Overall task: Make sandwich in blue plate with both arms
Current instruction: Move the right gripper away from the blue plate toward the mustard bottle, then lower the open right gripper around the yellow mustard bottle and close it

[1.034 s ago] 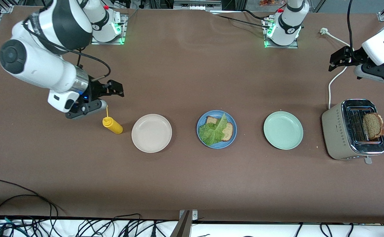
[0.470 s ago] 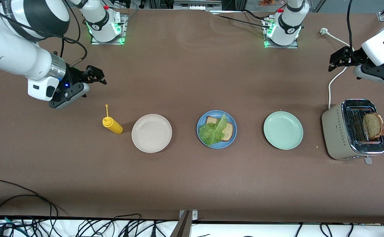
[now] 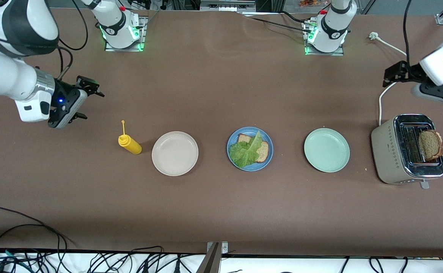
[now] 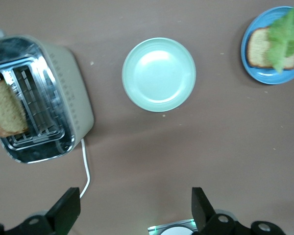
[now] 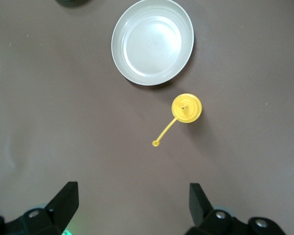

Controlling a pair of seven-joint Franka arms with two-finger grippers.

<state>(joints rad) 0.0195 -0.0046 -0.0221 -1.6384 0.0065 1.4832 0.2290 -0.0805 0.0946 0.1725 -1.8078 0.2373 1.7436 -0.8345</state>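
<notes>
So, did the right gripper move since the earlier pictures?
Yes. The right gripper, open and empty, has drawn away from the yellow bottle toward the right arm's end of the table.

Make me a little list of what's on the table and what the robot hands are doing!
blue plate: one bread slice with a lettuce leaf on top
toaster: second bread slice sticking out of a slot
white plate: nothing on it
green plate: nothing on it
mustard bottle: upright beside the white plate
left gripper: open, holding nothing, above the table by the toaster's cord
right gripper: open, holding nothing, above the table near the mustard bottle
sandwich: not finished
</notes>
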